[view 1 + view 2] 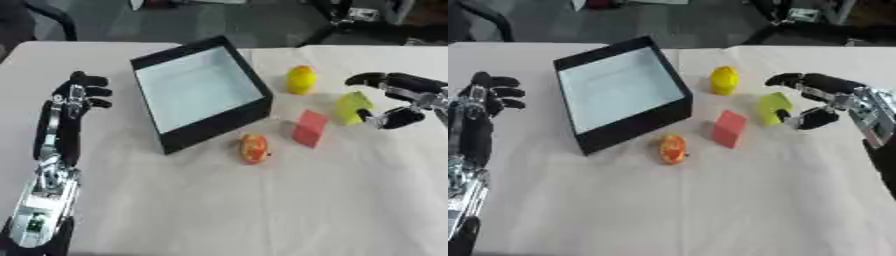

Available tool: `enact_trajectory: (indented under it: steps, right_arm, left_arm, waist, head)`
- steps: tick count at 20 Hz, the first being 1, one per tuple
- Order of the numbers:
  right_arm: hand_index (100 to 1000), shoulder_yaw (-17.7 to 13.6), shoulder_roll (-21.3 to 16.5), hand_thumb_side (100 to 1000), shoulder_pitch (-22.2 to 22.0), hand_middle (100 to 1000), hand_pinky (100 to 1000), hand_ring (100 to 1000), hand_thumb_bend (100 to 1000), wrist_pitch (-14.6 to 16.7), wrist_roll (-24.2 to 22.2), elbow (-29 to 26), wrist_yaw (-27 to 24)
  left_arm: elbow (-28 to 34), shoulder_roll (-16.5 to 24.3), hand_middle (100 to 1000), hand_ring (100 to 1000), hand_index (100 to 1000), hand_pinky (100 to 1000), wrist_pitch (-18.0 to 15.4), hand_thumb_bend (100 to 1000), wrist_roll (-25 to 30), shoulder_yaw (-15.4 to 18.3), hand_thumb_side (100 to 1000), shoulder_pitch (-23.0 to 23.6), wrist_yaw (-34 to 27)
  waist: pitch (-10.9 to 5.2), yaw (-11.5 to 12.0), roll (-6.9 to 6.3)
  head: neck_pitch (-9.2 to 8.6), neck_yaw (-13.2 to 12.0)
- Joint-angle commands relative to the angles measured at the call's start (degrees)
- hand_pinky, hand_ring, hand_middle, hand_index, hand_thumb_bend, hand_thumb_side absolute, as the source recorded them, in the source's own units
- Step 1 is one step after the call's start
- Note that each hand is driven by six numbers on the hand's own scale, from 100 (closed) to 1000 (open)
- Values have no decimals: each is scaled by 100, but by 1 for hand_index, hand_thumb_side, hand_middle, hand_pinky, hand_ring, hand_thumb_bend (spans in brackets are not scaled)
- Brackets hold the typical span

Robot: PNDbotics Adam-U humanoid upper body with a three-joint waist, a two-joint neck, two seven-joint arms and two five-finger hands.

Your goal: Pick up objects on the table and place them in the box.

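1. We find no brand, label or readable writing on anything here.
2. We count one box (pixel 199 90), black-walled with a pale inside, open at the top and nothing visible in it; it sits askew on the white table (pixel 262 210), left of centre.
3. We count four loose things, all on the table to the right of the box: a yellow rounded object (pixel 300 79) farthest back, a yellow-green object (pixel 352 106) to its right and nearer, a red block (pixel 310 128) in the middle, and an orange-red rounded object (pixel 254 148) nearest, just beside the box's front corner.
4. The four things stand apart from one another; the red block is near the box's right wall.
5. Our right hand (pixel 820 100) comes in from the right, fingers arched above and thumb below in a wide open curl. It is right beside the yellow-green object, and we cannot tell whether it touches it; it has hold of nothing.
6. Our left hand (pixel 80 95) is at the left, beside the box, fingers loosely bent, holding nothing.
7. The near half of the table is bare cloth, and its far edge lies just behind the box.
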State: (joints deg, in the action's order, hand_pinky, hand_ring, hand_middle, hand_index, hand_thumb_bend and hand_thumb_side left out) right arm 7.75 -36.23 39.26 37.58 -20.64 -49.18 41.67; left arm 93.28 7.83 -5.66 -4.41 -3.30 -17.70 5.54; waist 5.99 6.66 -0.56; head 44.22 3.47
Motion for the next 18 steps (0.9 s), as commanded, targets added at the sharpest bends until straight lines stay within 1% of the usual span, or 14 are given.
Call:
enact_trajectory:
  steps: [1,8,10,12,14,15,16,17,18]
  right_arm:
    - [986,-76,-268,259,68,946,911,968,100,7,59,31,116]
    - [984,-76,-244,264,27,933,911,964,100,25,36,137,209]
    - [981,-77,-229,264,20,918,911,961,100,32,25,160,222]
    - [971,-79,-215,261,15,884,908,950,100,45,25,168,218]
    - [946,-85,-198,253,12,800,899,920,100,62,57,154,184]
    - [922,-90,-192,273,9,748,891,900,100,72,94,138,154]
    - [905,-94,-188,244,6,714,885,886,100,80,148,119,117]
    - [884,-96,-187,239,4,674,878,870,100,84,210,101,83]
    - [849,-104,-184,231,3,616,865,843,100,90,301,74,36]
  left_arm:
    - [132,4,605,624,654,582,-5,100,26,-17,899,-96,-11]
    - [137,-20,605,625,654,582,-10,100,49,-28,899,-114,-5]
    - [138,-25,605,625,654,583,-12,100,53,-28,899,-117,-3]
    - [139,-29,606,625,655,583,-13,100,56,-28,899,-119,-1]
    - [139,-31,606,625,655,583,-15,100,59,-28,899,-120,-1]
    - [139,-32,606,625,655,583,-16,100,60,-28,899,-120,-2]
    - [139,-33,606,625,655,583,-16,100,60,-28,899,-120,-2]
    - [139,-34,606,625,655,583,-17,100,61,-28,898,-120,-2]
    - [140,-34,606,625,655,583,-18,100,61,-28,899,-121,-2]
  waist:
    - [32,10,-62]
    - [34,34,-66]
    - [34,40,-66]
    - [34,44,-66]
    - [34,46,-65]
    - [34,48,-64]
    - [33,49,-63]
    - [33,50,-62]
    - [33,51,-61]
  head:
    - [-10,12]
    - [-10,12]
    - [-10,12]
    - [-10,14]
    - [-10,16]
    - [-10,16]
    - [-10,16]
    - [-10,16]
    - [-10,15]
